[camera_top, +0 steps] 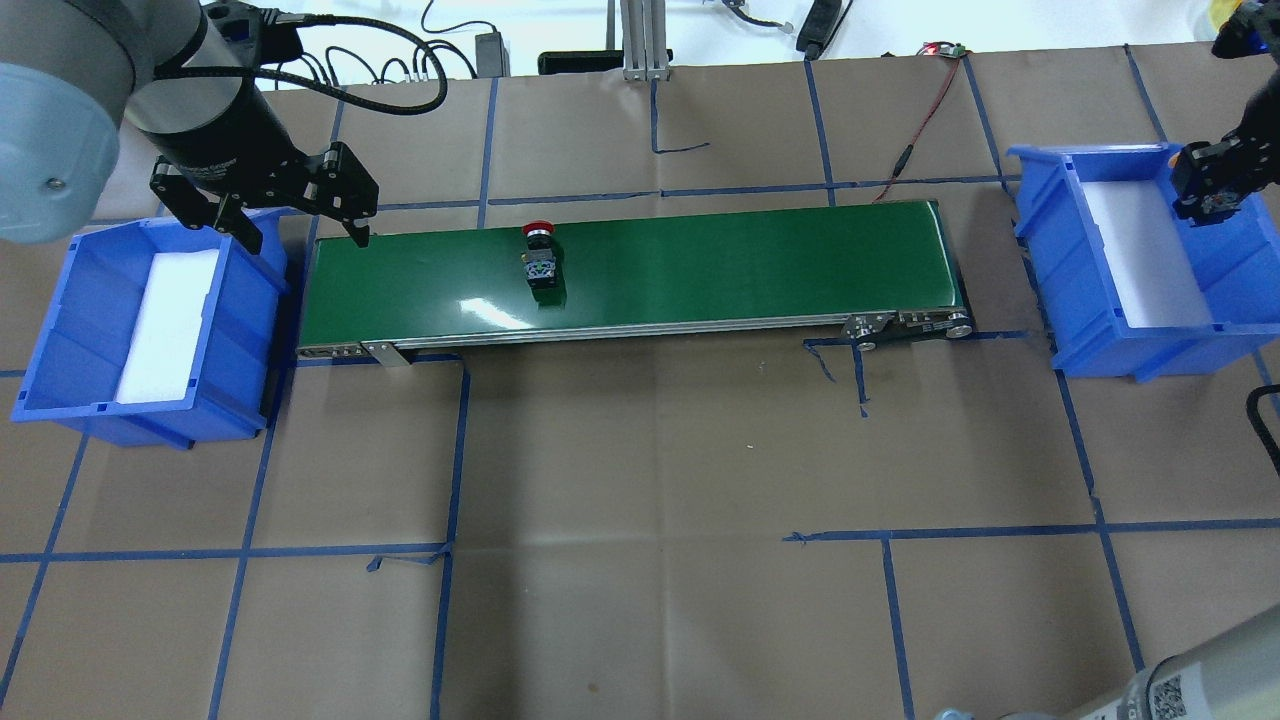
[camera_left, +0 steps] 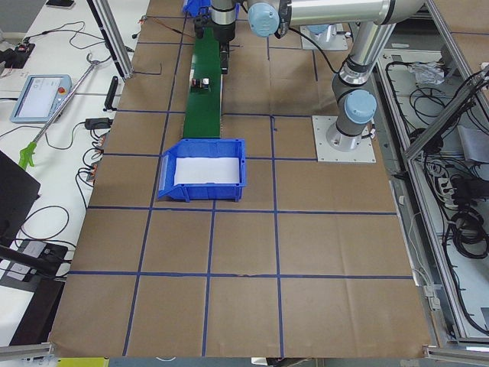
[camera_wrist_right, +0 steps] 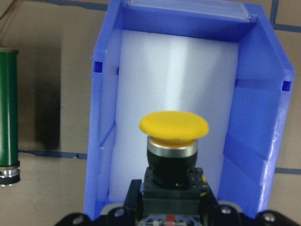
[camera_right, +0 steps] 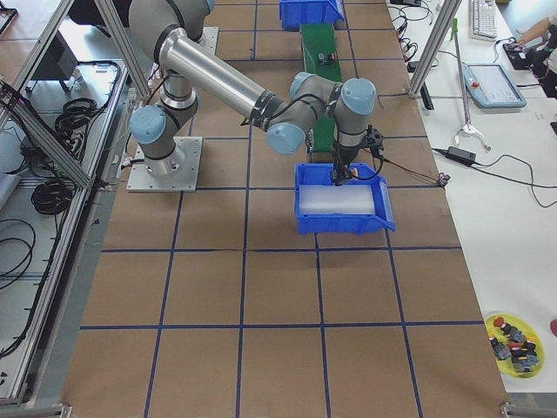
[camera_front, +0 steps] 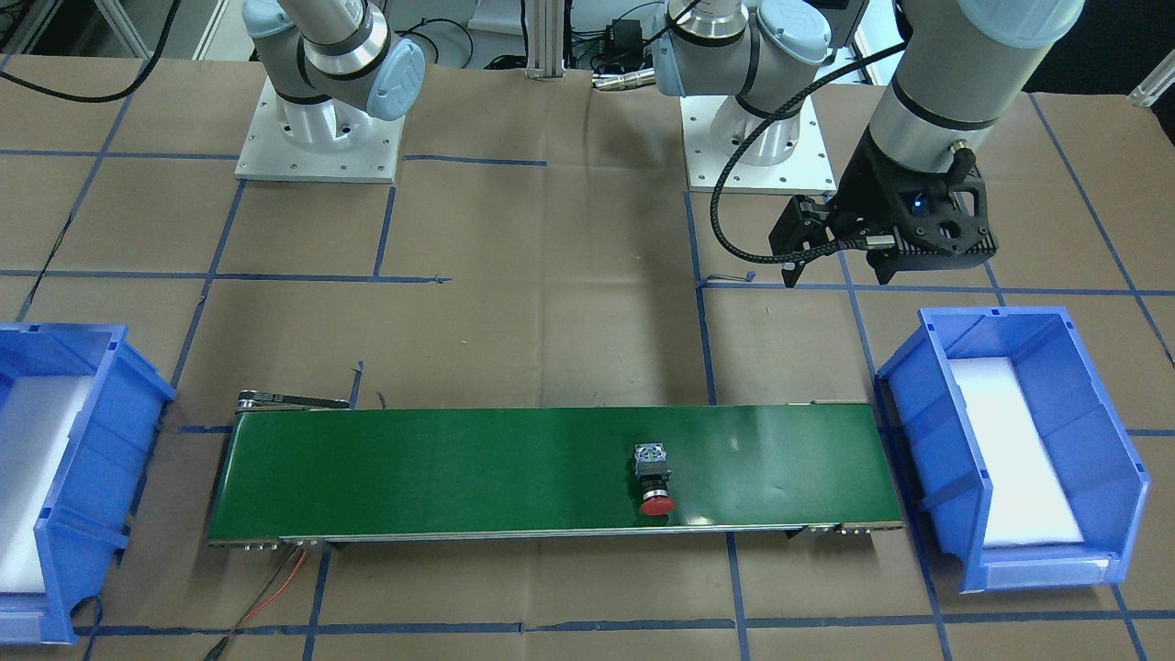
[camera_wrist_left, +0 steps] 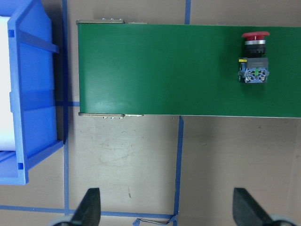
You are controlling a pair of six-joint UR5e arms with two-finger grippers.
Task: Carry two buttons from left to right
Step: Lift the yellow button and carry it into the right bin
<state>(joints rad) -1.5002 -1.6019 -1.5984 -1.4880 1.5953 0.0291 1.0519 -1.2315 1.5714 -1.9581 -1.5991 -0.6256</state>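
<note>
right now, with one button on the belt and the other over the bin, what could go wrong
The red button lies on its side, its round cap close to the edge of the green belt away from the robot; it could roll off. The yellow button is held in the right jaws above the blue bin; released there, it might bounce off the foam or clip a wall.

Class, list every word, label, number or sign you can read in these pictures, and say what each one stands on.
No text reads clearly in any view.
Blue joint cap: embossed mark, too blurred to read.
Square code on an arm segment: too small to read.
Red button: yellow tag on its body, too small to read.
Pendant screen: blurred.
</note>
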